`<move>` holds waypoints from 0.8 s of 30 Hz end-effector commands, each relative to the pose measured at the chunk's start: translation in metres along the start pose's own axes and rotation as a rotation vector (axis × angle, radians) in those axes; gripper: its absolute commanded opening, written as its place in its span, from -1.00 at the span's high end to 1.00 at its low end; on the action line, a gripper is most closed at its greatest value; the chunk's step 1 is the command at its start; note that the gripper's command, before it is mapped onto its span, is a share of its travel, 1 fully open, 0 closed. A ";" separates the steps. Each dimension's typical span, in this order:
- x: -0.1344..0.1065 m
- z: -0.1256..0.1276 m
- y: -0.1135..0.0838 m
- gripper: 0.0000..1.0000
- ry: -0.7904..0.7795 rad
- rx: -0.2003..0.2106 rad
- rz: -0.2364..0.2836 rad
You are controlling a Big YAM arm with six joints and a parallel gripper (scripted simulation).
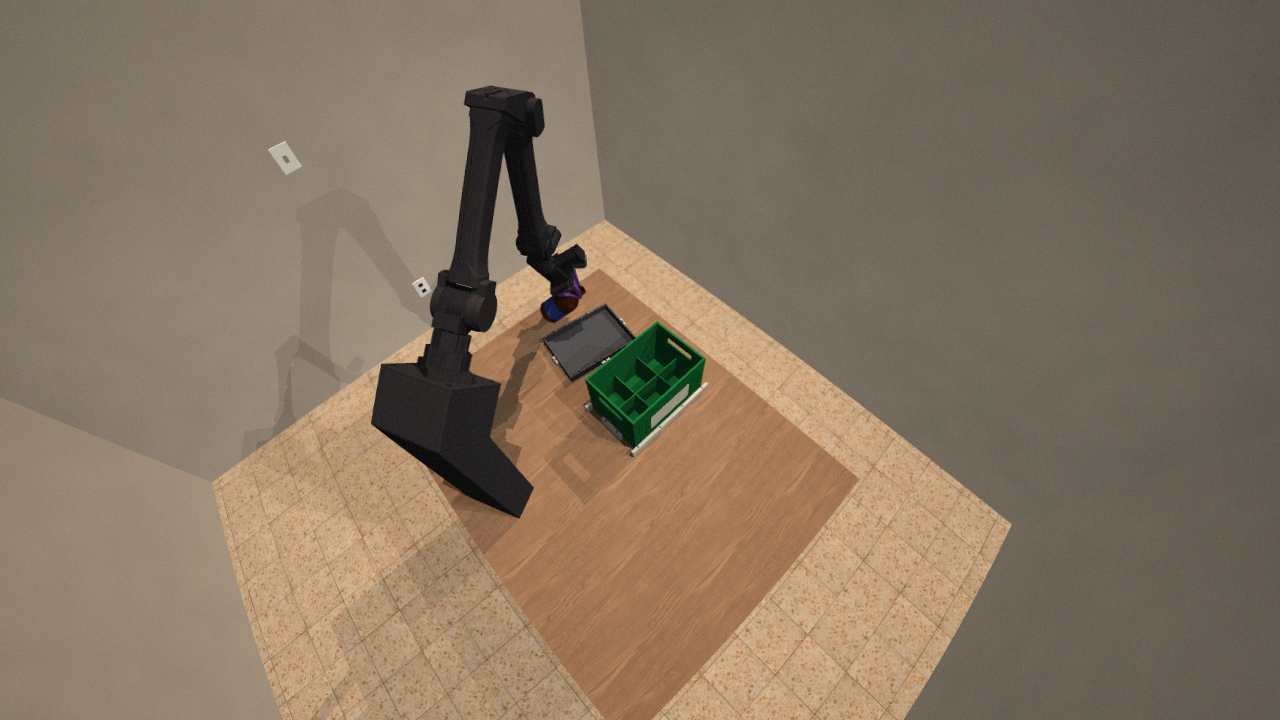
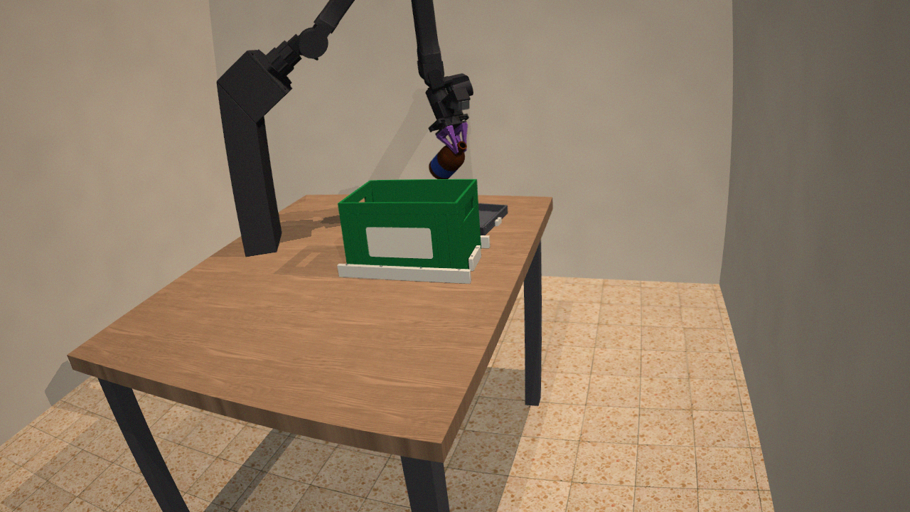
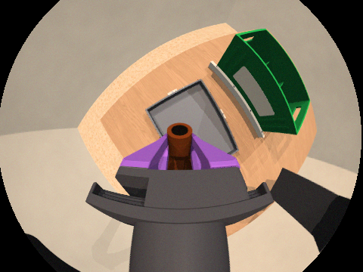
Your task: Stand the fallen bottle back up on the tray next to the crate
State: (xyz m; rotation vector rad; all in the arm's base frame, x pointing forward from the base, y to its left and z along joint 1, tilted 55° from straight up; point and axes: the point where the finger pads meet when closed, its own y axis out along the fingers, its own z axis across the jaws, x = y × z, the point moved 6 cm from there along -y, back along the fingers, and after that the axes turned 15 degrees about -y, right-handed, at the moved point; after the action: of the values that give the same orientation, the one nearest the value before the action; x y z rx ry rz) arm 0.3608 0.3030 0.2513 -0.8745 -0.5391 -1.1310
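Looking down the wrist view first, you get the close-up nobody else has: the gripper (image 3: 180, 153) has its purple fingers clamped on the neck of the bottle (image 3: 180, 138), and the brown mouth pokes out past them toward the camera's far side. That view can't show the bottle's body at all, it's hidden behind the fingers and the gripper housing. Past the mouth you see the tray (image 3: 169, 108) sitting on the table (image 3: 136, 91), with the crate (image 3: 262, 57) just beside it. The exterior view fills in what's missing: the bottle (image 2: 446, 163) hangs in the air under the gripper (image 2: 454, 140), tilted, brown with a blue band, beyond the crate (image 2: 407, 222), and only a corner of the tray (image 2: 493, 212) peeks out behind the crate. The top view is the only one that shows inside the crate (image 1: 646, 383), split into compartments, and the whole tray (image 1: 588, 341) next to it, with the bottle (image 1: 554, 307) held up near the tray's far corner, not touching it. So the bottle's off the tray, gripped by the neck, fingers only partly closed because the neck is between them.
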 end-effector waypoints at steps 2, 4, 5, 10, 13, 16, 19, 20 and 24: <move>-0.010 -0.003 0.002 1.00 -0.019 -0.005 0.007; -0.010 -0.003 0.002 1.00 -0.019 -0.005 0.007; -0.010 -0.003 0.002 1.00 -0.019 -0.005 0.007; -0.010 -0.003 0.002 1.00 -0.019 -0.005 0.007; -0.010 -0.003 0.002 1.00 -0.019 -0.003 0.006; -0.010 -0.002 0.001 1.00 -0.021 -0.002 0.003; -0.011 -0.002 0.001 1.00 -0.023 -0.003 -0.003; -0.011 -0.002 0.001 1.00 -0.023 -0.003 -0.003; -0.012 -0.001 0.001 1.00 -0.024 -0.005 -0.014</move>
State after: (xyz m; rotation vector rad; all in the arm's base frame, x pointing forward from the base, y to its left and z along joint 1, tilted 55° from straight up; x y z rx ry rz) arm 0.3608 0.3037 0.2521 -0.8741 -0.5468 -1.1496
